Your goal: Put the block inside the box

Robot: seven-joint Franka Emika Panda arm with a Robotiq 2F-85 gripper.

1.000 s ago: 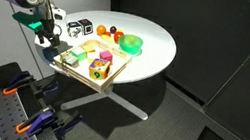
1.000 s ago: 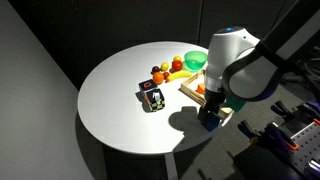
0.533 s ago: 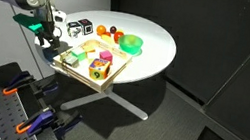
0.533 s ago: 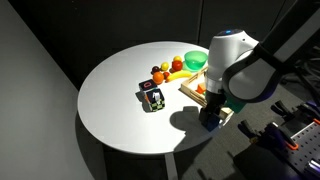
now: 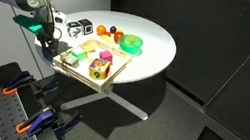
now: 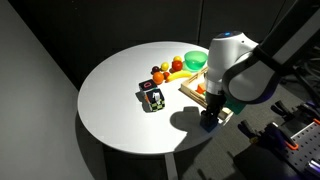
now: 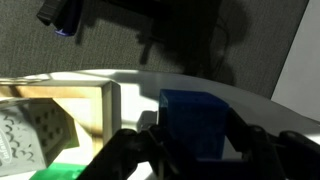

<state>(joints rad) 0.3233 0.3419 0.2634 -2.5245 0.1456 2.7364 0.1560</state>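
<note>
In the wrist view the blue block (image 7: 195,122) sits on the white table right beside the outer wall of the light-wood box (image 7: 110,106). My gripper (image 7: 196,142) is shut on the block, with one dark finger (image 7: 148,143) pressed to each side. In both exterior views the gripper (image 5: 47,39) (image 6: 210,118) stands low at the table's edge next to the box (image 5: 114,75) (image 6: 188,89), and in the second the block shows under it. Colourful toy pieces lie in the box.
A green bowl (image 5: 131,44) (image 6: 195,60) and toy fruit (image 5: 111,32) (image 6: 170,70) lie beyond the box. Black-and-white patterned cubes (image 5: 78,26) (image 6: 152,98) stand on the round white table (image 5: 153,52) (image 6: 110,90). The table rim runs close to the gripper.
The jaws have closed onto the block. The arm has come down a little; the box and everything else on the table stay where they were.
</note>
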